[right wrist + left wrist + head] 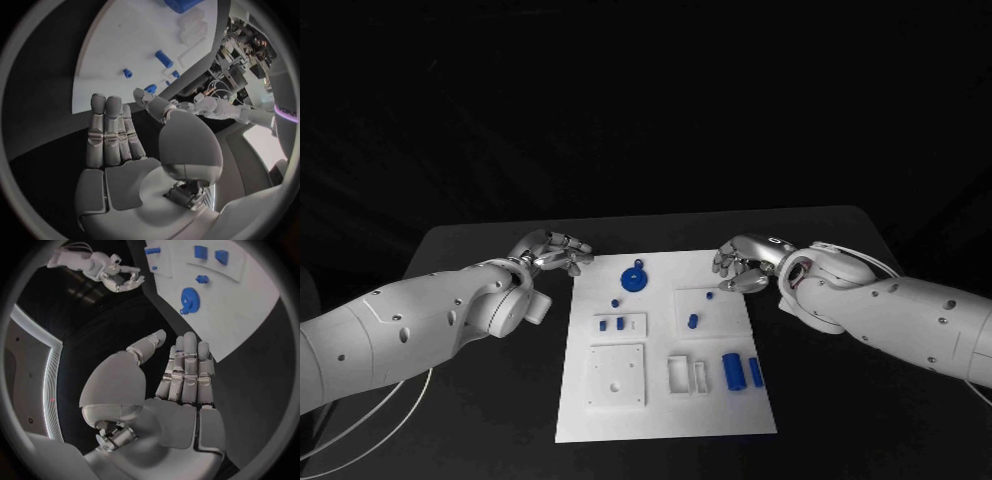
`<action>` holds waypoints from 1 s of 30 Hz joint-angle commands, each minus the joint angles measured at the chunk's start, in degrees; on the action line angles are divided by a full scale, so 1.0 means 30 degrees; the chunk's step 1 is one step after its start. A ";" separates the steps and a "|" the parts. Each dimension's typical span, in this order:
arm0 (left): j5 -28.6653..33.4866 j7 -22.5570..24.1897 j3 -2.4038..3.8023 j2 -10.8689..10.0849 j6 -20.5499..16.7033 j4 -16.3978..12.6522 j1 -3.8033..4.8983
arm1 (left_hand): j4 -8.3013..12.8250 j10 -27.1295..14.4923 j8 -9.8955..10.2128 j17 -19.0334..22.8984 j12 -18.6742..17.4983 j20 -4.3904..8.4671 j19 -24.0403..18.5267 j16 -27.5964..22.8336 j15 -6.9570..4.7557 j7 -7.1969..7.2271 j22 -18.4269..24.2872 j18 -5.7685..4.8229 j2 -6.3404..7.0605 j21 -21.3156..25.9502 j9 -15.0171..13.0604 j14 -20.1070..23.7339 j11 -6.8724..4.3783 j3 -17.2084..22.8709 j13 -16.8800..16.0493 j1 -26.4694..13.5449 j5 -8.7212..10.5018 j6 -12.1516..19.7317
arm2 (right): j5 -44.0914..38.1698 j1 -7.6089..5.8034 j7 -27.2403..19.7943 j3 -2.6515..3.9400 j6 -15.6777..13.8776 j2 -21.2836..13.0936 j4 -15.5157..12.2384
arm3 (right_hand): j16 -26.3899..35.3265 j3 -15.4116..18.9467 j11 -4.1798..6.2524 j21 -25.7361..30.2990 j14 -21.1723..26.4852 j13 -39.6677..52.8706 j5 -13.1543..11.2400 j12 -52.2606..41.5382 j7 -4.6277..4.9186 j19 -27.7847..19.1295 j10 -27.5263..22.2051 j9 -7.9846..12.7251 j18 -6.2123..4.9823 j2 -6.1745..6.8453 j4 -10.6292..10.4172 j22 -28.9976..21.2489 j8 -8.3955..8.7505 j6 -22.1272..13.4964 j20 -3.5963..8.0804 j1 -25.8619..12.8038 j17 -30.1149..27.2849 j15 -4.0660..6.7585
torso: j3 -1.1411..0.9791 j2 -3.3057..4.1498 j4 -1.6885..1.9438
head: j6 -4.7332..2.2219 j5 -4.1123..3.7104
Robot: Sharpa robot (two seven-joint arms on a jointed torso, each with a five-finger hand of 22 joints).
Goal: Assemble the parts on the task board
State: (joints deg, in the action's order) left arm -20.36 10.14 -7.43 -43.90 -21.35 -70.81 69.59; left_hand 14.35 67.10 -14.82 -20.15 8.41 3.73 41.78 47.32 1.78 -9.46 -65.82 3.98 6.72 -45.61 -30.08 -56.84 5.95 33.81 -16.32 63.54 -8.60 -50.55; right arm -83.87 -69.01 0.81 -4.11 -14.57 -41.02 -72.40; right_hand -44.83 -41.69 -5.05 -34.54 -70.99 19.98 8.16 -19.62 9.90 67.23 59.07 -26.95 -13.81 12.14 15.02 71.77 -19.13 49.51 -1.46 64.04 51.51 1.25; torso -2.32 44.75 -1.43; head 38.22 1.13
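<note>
A black table [488,250] is seen, on whose middle a white task board [668,415] is laid flat, its long side running away from the robot. The dark tabletop is left bare in strips at both sides of the board and in a band along its far edge.

just a plain black table [488,245] under everything, dark backdrop behind it, and some white cables [365,420] hanging off near the front left corner
</note>
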 commanded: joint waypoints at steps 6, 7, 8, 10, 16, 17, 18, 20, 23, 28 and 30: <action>0.3228 0.1240 0.0014 -0.0359 0.0278 -0.1443 0.0025 | 0.0269 0.0266 -0.0259 0.0036 -0.0216 -0.0130 -0.0045 -0.1512 0.0187 0.0051 0.0120 -0.0357 -0.0405 0.0458 -0.0016 -0.0476 -0.0001 -0.0082 0.0117 -0.0057 -0.0001 0.0098 | -0.5633 0.0036 0.3461 -0.0507 -0.0117 0.0575 -0.0367 | -0.0212 -0.1697 -0.0130 -0.0344 -0.0728 -0.1124 -0.1719 0.1792 -0.0344 0.0756 0.0699 0.0136 -0.0397 0.1406 -0.1423 0.0429 -0.0005 0.0232 0.0301 0.0401 0.0480 -0.0076 | 0.0010 0.0018 -0.0058 | -0.0109 0.0019; 0.3228 0.1358 0.0014 -0.0368 0.0304 -0.1536 0.0023 | 0.0286 0.0300 -0.0282 0.0029 -0.0228 -0.0156 -0.0072 -0.1655 0.0222 0.0054 0.0132 -0.0367 -0.0367 0.0514 -0.0017 -0.0442 0.0013 -0.0101 0.0124 -0.0076 0.0009 0.0090 | -0.5807 0.0036 0.3547 -0.0549 -0.0125 0.0646 -0.0347 | -0.0217 -0.1715 -0.0142 -0.0358 -0.0760 -0.1180 -0.1735 0.1881 -0.0352 0.0775 0.0748 0.0146 -0.0397 0.1436 -0.1459 0.0460 0.0002 0.0229 0.0319 0.0408 0.0512 -0.0081 | 0.0011 0.0017 -0.0034 | -0.0098 0.0000; 0.3228 0.1442 0.0014 -0.0383 0.0291 -0.1606 0.0023 | 0.0281 0.0314 -0.0293 0.0021 -0.0244 -0.0186 -0.0102 -0.1765 0.0254 0.0051 0.0143 -0.0378 -0.0366 0.0563 -0.0014 -0.0418 0.0017 -0.0120 0.0132 -0.0108 0.0030 0.0094 | -0.5871 0.0040 0.3601 -0.0575 -0.0137 0.0701 -0.0329 | -0.0220 -0.1718 -0.0147 -0.0364 -0.0776 -0.1200 -0.1730 0.1915 -0.0343 0.0783 0.0764 0.0150 -0.0397 0.1443 -0.1465 0.0472 0.0005 0.0229 0.0327 0.0414 0.0524 -0.0085 | 0.0021 0.0015 -0.0023 | -0.0104 -0.0012; 0.3267 0.1596 0.0014 -0.0414 0.0488 -0.1749 0.0023 | 0.0330 0.0348 -0.0331 -0.0015 -0.0315 -0.0304 -0.0279 -0.2197 0.0389 0.0054 0.0180 -0.0404 -0.0360 0.0772 0.0001 -0.0275 0.0022 -0.0163 0.0169 -0.0141 0.0067 0.0118 | -0.5931 0.0063 0.3689 -0.0668 -0.0051 0.0840 -0.0281 | -0.0248 -0.1725 -0.0146 -0.0406 -0.0858 -0.1292 -0.1733 0.2060 -0.0336 0.0832 0.0874 0.0163 -0.0397 0.1480 -0.1497 0.0539 0.0006 0.0247 0.0363 0.0427 0.0592 -0.0082 | 0.0048 0.0024 0.0022 | -0.0109 -0.0044; 0.3792 0.1737 0.0016 -0.0670 0.0410 -0.2170 0.0027 | 0.0449 0.0340 -0.0425 -0.0146 -0.0539 -0.0741 -0.0941 -0.3411 0.0849 0.0041 0.0261 -0.0455 -0.0421 0.1385 0.0054 0.0364 0.0078 -0.0185 0.0274 -0.0093 0.0045 0.0176 | -0.5911 0.0239 0.3664 -0.0831 0.0278 0.1223 -0.0120 | -0.0245 -0.1697 -0.0130 -0.0435 -0.0910 -0.1419 -0.1734 0.2261 -0.0235 0.0844 0.1103 0.0181 -0.0397 0.1516 -0.1543 0.0642 -0.0008 0.0313 0.0388 0.0373 0.0691 -0.0070 | 0.0057 0.0042 0.0012 | -0.0070 -0.0026; 0.3897 0.1753 0.0018 -0.0690 0.0329 -0.2221 0.0027 | 0.0450 0.0340 -0.0439 -0.0173 -0.0562 -0.0795 -0.1016 -0.3542 0.0904 0.0041 0.0268 -0.0458 -0.0433 0.1454 0.0061 0.0437 0.0083 -0.0192 0.0284 -0.0093 0.0053 0.0177 | -0.5911 0.0274 0.3662 -0.0842 0.0317 0.1269 -0.0091 | -0.0242 -0.1693 -0.0127 -0.0435 -0.0912 -0.1434 -0.1733 0.2286 -0.0220 0.0841 0.1131 0.0184 -0.0397 0.1516 -0.1550 0.0654 -0.0007 0.0318 0.0388 0.0363 0.0702 -0.0067 | 0.0045 0.0042 -0.0023 | -0.0053 -0.0010; 0.3946 0.1779 0.0018 -0.0699 0.0296 -0.2254 0.0027 | 0.0454 0.0343 -0.0446 -0.0209 -0.0585 -0.0846 -0.1085 -0.3666 0.0953 0.0037 0.0274 -0.0456 -0.0455 0.1522 0.0071 0.0494 0.0088 -0.0194 0.0294 -0.0082 0.0053 0.0189 | -0.5911 0.0309 0.3666 -0.0859 0.0366 0.1315 -0.0043 | -0.0239 -0.1697 -0.0124 -0.0434 -0.0914 -0.1446 -0.1729 0.2305 -0.0209 0.0838 0.1158 0.0186 -0.0397 0.1510 -0.1552 0.0663 -0.0010 0.0330 0.0390 0.0366 0.0712 -0.0065 | 0.0032 0.0042 -0.0044 | -0.0032 0.0007; 0.4060 0.1821 0.0020 -0.0705 0.0338 -0.2311 0.0029 | 0.0473 0.0345 -0.0454 -0.0250 -0.0606 -0.0881 -0.1127 -0.3765 0.0985 0.0036 0.0275 -0.0447 -0.0459 0.1571 0.0080 0.0526 0.0090 -0.0192 0.0303 -0.0050 0.0044 0.0200 | -0.5924 0.0395 0.3675 -0.0873 0.0307 0.1415 0.0096 | -0.0228 -0.1719 -0.0105 -0.0437 -0.0926 -0.1481 -0.1727 0.2357 -0.0200 0.0842 0.1292 0.0184 -0.0397 0.1478 -0.1578 0.0699 -0.0039 0.0402 0.0395 0.0370 0.0748 -0.0047 | 0.0039 0.0057 -0.0041 | -0.0008 0.0026; 0.4281 0.1843 0.0020 -0.0727 0.0386 -0.2404 0.0031 | 0.0471 0.0348 -0.0464 -0.0278 -0.0618 -0.0902 -0.1143 -0.3821 0.1003 0.0035 0.0273 -0.0443 -0.0464 0.1595 0.0084 0.0537 0.0094 -0.0200 0.0307 -0.0052 0.0046 0.0198 | -0.5926 0.0488 0.3618 -0.0890 0.0329 0.1580 0.0285 | -0.0216 -0.1747 -0.0082 -0.0437 -0.0938 -0.1521 -0.1728 0.2422 -0.0216 0.0852 0.1421 0.0185 -0.0397 0.1445 -0.1622 0.0734 -0.0062 0.0466 0.0399 0.0365 0.0790 -0.0026 | 0.0022 0.0059 -0.0026 | 0.0009 -0.0001; 0.4290 0.1830 0.0020 -0.0754 0.0410 -0.2534 0.0032 | 0.0456 0.0356 -0.0470 -0.0307 -0.0624 -0.0915 -0.1144 -0.3855 0.1013 0.0034 0.0269 -0.0438 -0.0481 0.1607 0.0088 0.0526 0.0094 -0.0210 0.0310 -0.0066 0.0049 0.0199 | -0.5882 0.0609 0.3514 -0.0978 0.0410 0.1772 0.0393 | -0.0185 -0.1807 0.0006 -0.0437 -0.0975 -0.1572 -0.1724 0.2504 -0.0309 0.0885 0.1853 0.0166 -0.0397 0.1301 -0.1708 0.0823 -0.0166 0.0712 0.0419 0.0376 0.0894 0.0057 | 0.0018 0.0069 -0.0005 | 0.0076 0.0022; 0.4292 0.1828 0.0020 -0.0751 0.0395 -0.2553 0.0034 | 0.0448 0.0358 -0.0471 -0.0322 -0.0629 -0.0920 -0.1142 -0.3869 0.1015 0.0032 0.0266 -0.0435 -0.0483 0.1612 0.0090 0.0518 0.0096 -0.0219 0.0312 -0.0076 0.0053 0.0203 | -0.5882 0.0695 0.3523 -0.0991 0.0346 0.1846 0.0418 | -0.0172 -0.1826 0.0039 -0.0433 -0.0994 -0.1590 -0.1722 0.2546 -0.0346 0.0895 0.2001 0.0162 -0.0397 0.1193 -0.1733 0.0857 -0.0199 0.0800 0.0424 0.0375 0.0936 0.0087 | 0.0000 0.0071 -0.0003 | 0.0100 0.0037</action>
State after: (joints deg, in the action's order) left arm -8.60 14.51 -7.42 -46.17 -20.88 -78.27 69.61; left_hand 15.54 67.88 -16.04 -21.08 6.65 0.94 38.60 35.97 4.73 -9.38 -65.03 3.36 5.84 -41.03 -29.90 -55.66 5.95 33.28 -15.46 63.14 -8.60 -50.45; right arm -100.66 -67.44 11.24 -6.82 -14.62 -35.65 -71.26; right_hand -45.25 -47.21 -4.90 -35.51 -73.82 15.40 3.11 -12.36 8.79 69.72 64.75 -26.44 -13.21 16.07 10.11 74.32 -19.45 51.45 -0.39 65.25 54.27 1.23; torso -2.26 44.93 -1.48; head 38.41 1.16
